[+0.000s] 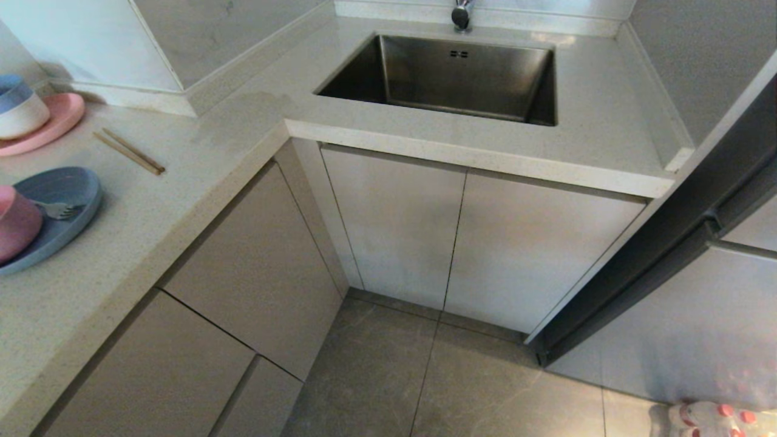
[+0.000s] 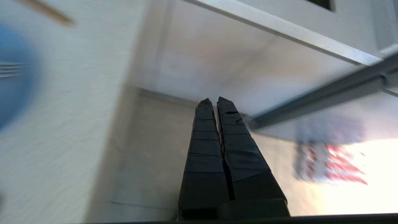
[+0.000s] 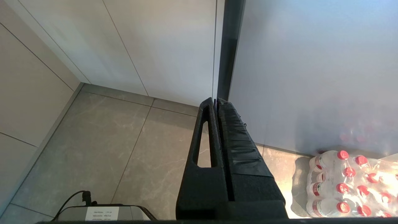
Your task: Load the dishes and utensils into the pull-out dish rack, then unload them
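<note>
1. Head view shows the dishes at the far left on the counter (image 1: 152, 206): the pink bowl (image 1: 17, 221) sits on the blue plate (image 1: 67, 200), with a silver utensil (image 1: 57, 210) lying on the plate beside it. The chopsticks (image 1: 128, 152) lie loose on the counter just beyond, near a pink plate (image 1: 54, 124) carrying a blue-and-white bowl (image 1: 21, 109).
2. No pull-out dish rack is visible; every cabinet front (image 1: 255, 267) looks closed. Risk: picking up a dish before the rack is drawn out leaves nowhere to put it.
3. Left gripper (image 2: 214, 101) has its jaws pressed together and empty, out beyond the counter edge above the floor. Shut like this it cannot take a plate rim or hook a drawer edge, so it would need to open first.
4. Bowl and utensil ride on the plate; lifting the plate tilted could slide both off.
5. Thin chopsticks lying flat may roll or escape a pinch.
6. Right gripper (image 3: 216, 101) is closed too and empty, hanging low above the floor near a pack of bottles (image 3: 348, 183).
</note>
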